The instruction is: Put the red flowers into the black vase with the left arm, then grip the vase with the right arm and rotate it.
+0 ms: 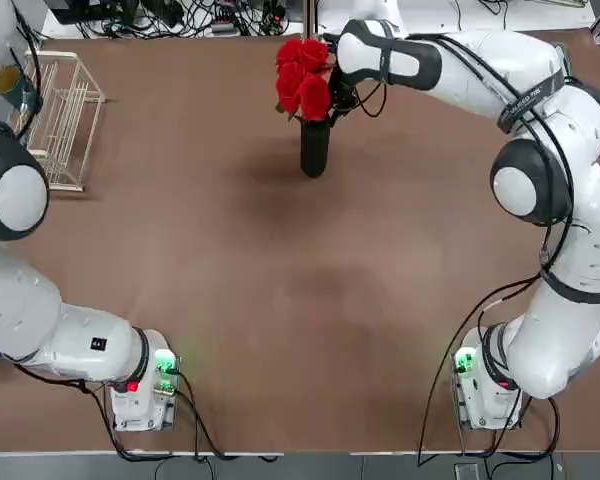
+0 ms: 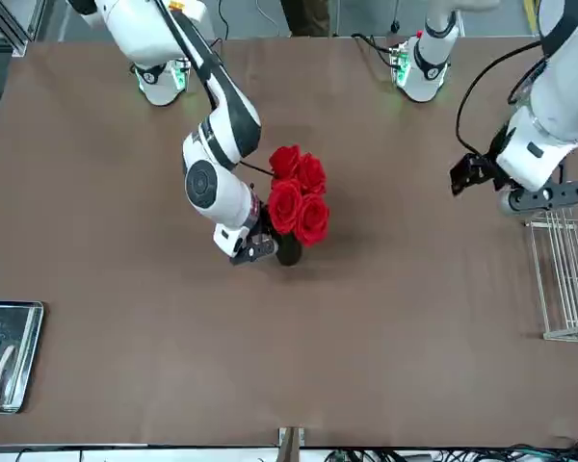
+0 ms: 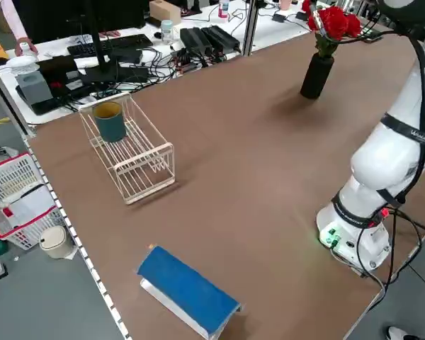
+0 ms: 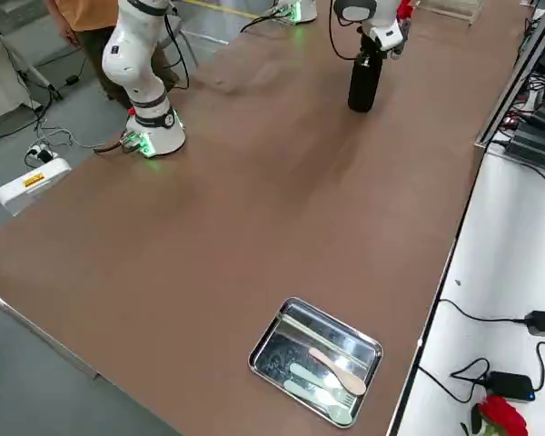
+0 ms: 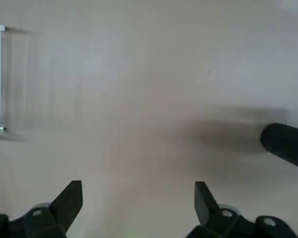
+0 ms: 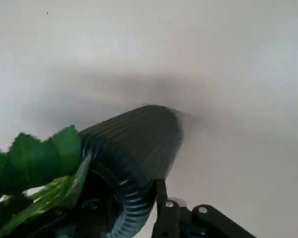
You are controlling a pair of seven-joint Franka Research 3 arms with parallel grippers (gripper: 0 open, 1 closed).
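The red flowers [image 1: 304,78] stand in the black vase [image 1: 315,148], blooms above its mouth, just beside the right hand and well apart from the left. Farthest left, a blue-topped, white-sided object [image 3: 188,290] lies well apart from the left hand. The wire rack [image 3: 134,166] is near that hand, the dark green cup [image 3: 110,122] resting in it. The left gripper [image 5: 139,186] hangs over the table, released, nothing between its spread fingers. Further right, the right gripper [image 6: 126,198] is clenched on the vase close to the mouth, one finger against the wall, the other mostly hidden in shadow by the leaves [image 6: 37,161]. Farthest right, well apart from the right hand, a metal tray [image 4: 295,313] holds pale utensils [image 4: 331,374].
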